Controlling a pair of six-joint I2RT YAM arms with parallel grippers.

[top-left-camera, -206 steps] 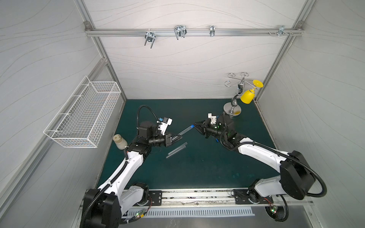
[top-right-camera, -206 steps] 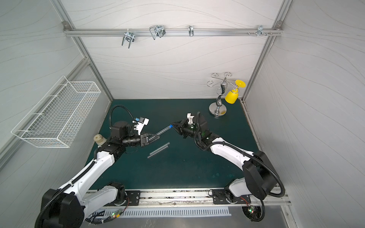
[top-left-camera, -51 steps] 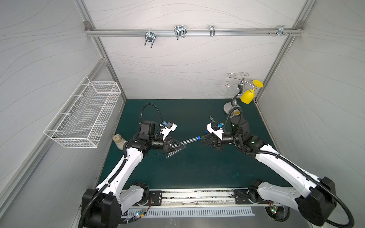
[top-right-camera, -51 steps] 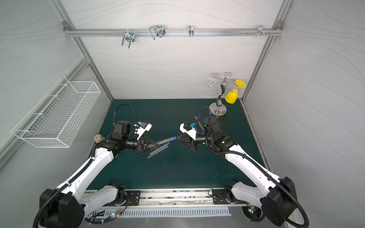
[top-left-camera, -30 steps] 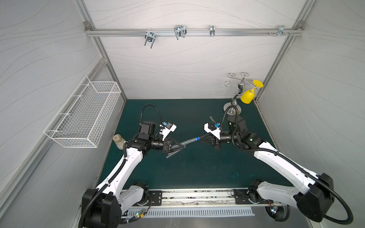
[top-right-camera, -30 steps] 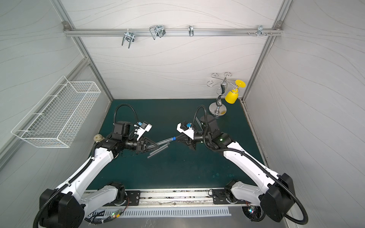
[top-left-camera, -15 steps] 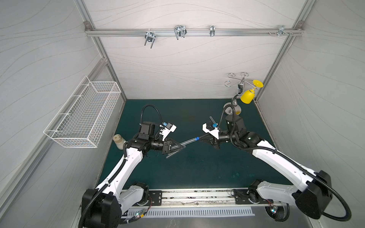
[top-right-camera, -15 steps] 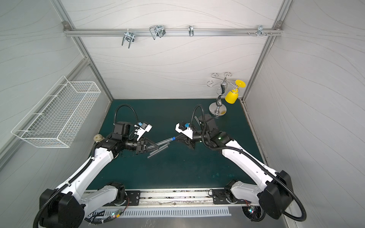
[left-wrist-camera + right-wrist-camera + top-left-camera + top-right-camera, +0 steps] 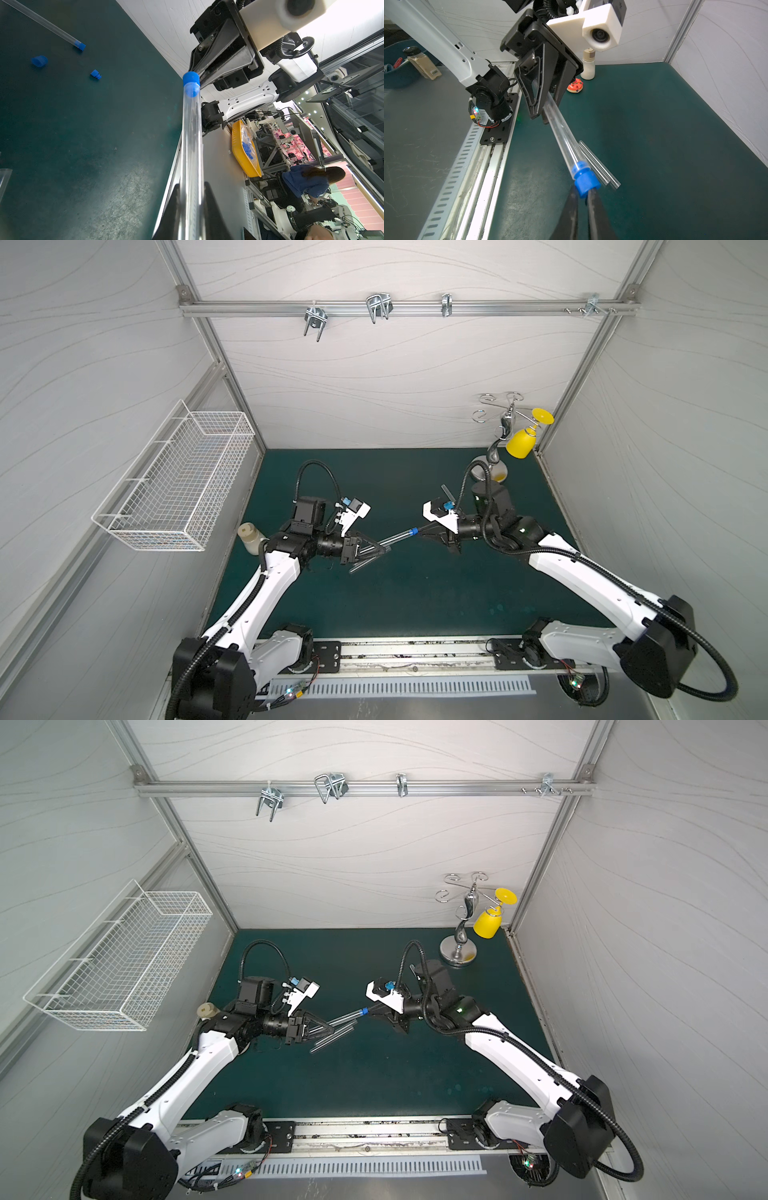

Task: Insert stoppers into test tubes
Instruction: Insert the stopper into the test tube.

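Note:
A clear test tube (image 9: pixel 191 145) hangs level above the green mat, with my left gripper (image 9: pixel 191 187) shut on its closed end. A blue stopper (image 9: pixel 584 182) sits in the tube's mouth, and my right gripper (image 9: pixel 583 194) is shut on its outer end. In both top views the two grippers face each other over the mat's middle, left gripper (image 9: pixel 376 549), stopper (image 9: pixel 364 1011). Two bare test tubes (image 9: pixel 598 164) lie side by side on the mat under the held one. A stoppered tube (image 9: pixel 41 22) and two loose stoppers (image 9: pixel 39 61) (image 9: pixel 96 74) lie farther off.
A cream-capped bottle (image 9: pixel 249 537) stands by the left wall, with a red doughnut toy (image 9: pixel 575 85) near it. A metal stand with a yellow cup (image 9: pixel 521 443) occupies the back right corner. A white wire basket (image 9: pixel 174 477) hangs on the left wall. The arms' rail (image 9: pixel 374 649) runs along the front.
Over the last second the right arm has edged slightly toward the left gripper with the stopper at the tube's mouth. The left arm and its tube have stayed put.

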